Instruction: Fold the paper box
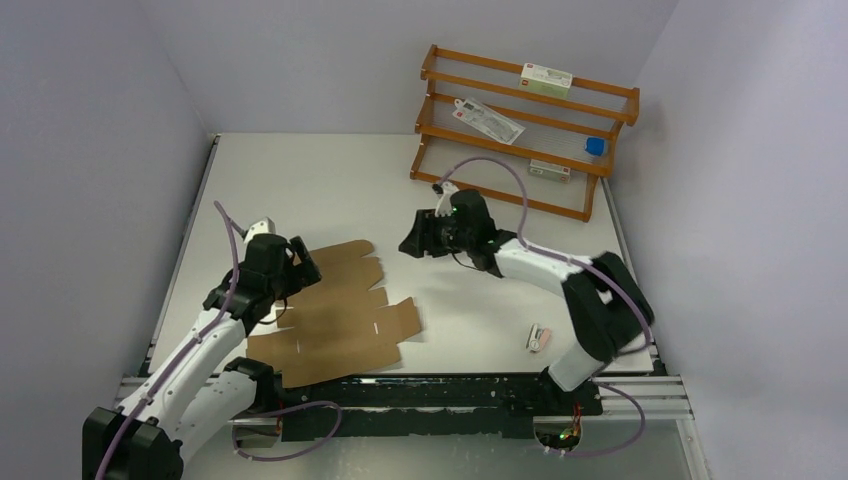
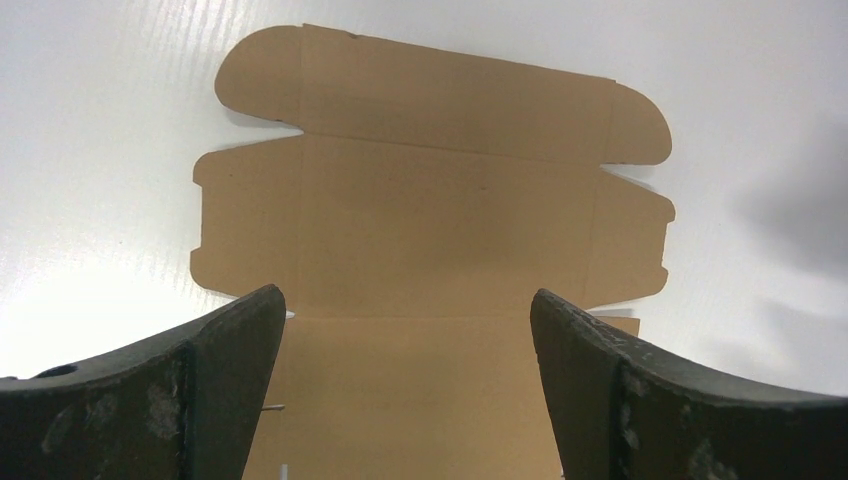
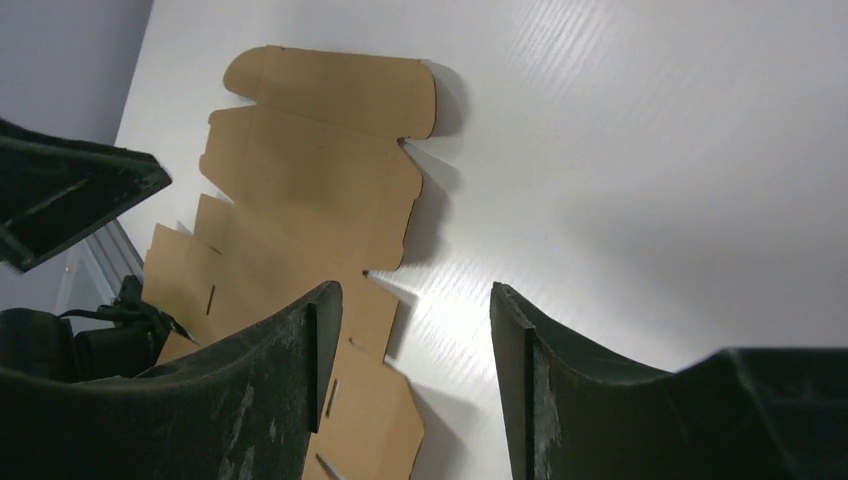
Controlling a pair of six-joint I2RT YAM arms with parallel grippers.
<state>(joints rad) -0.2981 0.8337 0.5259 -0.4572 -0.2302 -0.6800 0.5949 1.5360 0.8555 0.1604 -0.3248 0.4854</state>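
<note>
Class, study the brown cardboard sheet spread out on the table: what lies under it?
The paper box lies spread on the white table, which shows beside it. The table surface beneath the sheet is covered, so whether anything lies under it cannot be seen.

One paper box (image 1: 335, 315) is lying as a single flat sheet on the one table (image 1: 330, 190), toward eight o'clock in the top view. Two grippers are hanging over that table: the left gripper (image 1: 305, 262) at nine o'clock and the right gripper (image 1: 418, 240) near the centre. One wooden rack (image 1: 632, 105) is standing at one o'clock, showing three shelves. Four items are sitting on it: one white-green carton (image 1: 546, 78) on the top shelf, one clear packet (image 1: 488, 120) on the middle shelf, and one blue thing (image 1: 595, 146) and one pale flat thing (image 1: 550, 170) lower down. One small pink-and-white thing (image 1: 539, 337) is lying at four o'clock.
</note>
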